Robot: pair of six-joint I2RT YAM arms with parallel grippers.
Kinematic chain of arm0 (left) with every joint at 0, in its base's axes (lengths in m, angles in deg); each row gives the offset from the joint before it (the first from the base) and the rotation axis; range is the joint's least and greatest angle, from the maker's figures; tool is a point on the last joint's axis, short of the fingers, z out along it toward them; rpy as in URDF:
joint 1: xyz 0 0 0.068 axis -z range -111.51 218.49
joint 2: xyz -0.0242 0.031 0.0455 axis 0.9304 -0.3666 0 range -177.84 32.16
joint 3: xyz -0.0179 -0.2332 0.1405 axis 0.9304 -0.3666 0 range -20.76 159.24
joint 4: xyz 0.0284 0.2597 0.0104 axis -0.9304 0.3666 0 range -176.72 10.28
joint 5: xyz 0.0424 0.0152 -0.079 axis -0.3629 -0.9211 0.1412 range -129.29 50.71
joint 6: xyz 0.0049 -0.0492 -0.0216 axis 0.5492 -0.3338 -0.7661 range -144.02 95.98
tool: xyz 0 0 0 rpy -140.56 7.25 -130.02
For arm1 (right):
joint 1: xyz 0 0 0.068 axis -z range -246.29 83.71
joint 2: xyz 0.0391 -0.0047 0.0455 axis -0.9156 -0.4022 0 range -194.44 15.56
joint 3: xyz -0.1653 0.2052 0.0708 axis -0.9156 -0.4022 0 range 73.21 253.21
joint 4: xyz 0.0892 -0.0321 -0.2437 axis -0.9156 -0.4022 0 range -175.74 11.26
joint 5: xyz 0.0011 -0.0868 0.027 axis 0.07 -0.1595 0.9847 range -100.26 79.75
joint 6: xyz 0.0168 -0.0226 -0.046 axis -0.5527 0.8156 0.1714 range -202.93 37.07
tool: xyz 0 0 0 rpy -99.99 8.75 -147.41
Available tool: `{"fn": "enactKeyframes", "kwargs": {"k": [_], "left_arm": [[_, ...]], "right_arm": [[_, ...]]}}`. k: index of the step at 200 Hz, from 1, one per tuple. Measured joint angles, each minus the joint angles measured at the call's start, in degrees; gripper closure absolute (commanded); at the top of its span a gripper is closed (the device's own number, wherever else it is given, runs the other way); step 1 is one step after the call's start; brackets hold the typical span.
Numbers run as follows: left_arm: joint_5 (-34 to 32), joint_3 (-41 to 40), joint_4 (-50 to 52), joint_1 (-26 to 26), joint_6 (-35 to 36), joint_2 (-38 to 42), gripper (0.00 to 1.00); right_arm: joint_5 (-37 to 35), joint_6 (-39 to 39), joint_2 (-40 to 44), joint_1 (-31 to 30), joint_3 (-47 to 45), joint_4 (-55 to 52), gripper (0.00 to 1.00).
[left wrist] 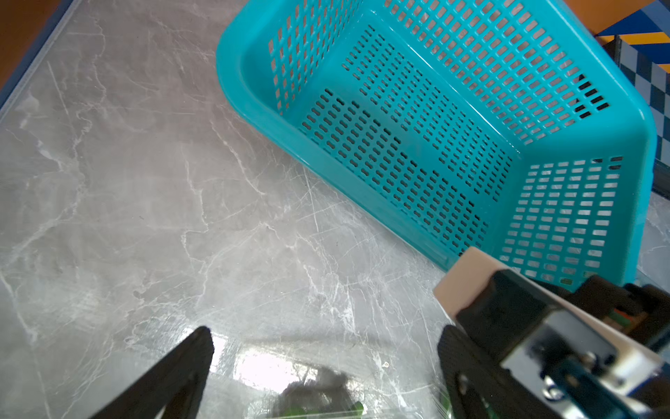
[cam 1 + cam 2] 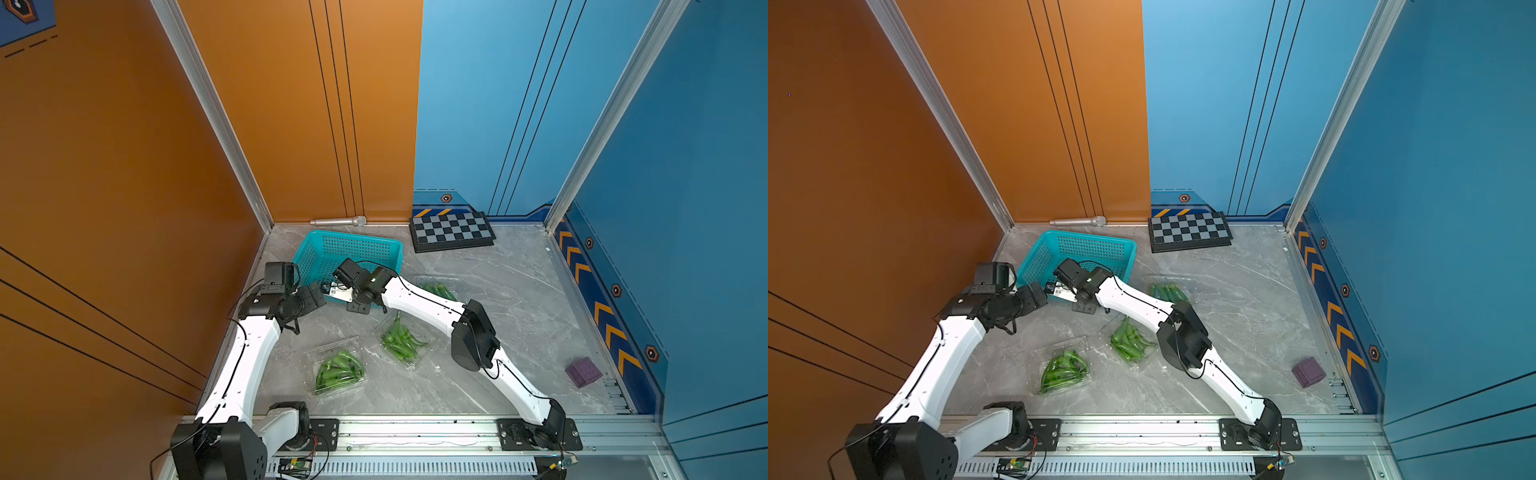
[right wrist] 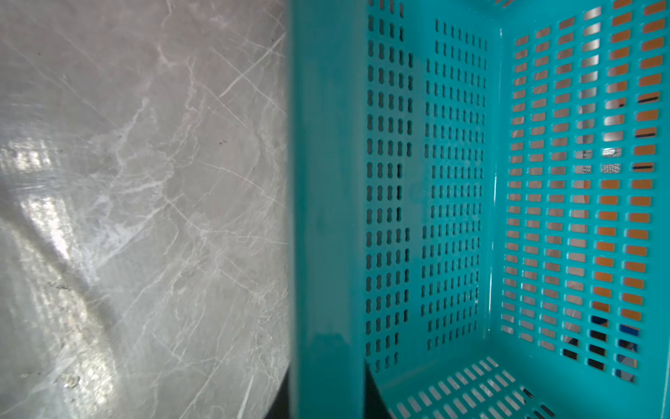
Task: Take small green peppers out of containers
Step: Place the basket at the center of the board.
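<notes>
Left gripper gapes wide, released, beside the basket in the far-left corner. Right gripper straddles its near rim; whether it pinches, I cannot tell. Peppers fill three clear boxes mid-table; bare table rightward.

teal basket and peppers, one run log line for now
left pincer open, empty | right pincer astride teal basket rim, grip unclear | green peppers in clamshell boxes | basket empty
</notes>
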Motion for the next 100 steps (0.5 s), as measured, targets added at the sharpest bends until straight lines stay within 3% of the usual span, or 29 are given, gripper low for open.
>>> {"fn": "enactKeyframes", "kwargs": {"k": [40,70,100], "left_arm": [[-0.6,-0.3,0.0,0.0,0.0,0.2,0.01],[-0.7,-0.3,0.0,0.0,0.0,0.3,0.01],[-0.8,-0.3,0.0,0.6,0.2,0.4,0.01]], "right_arm": [[0.2,-0.7,0.0,0.0,-1.5,2.3,0.41],[-0.1,-1.1,0.5,0.0,-3.8,3.3,0.34],[-0.5,-2.3,7.6,0.2,-13.6,6.5,0.26]]}}
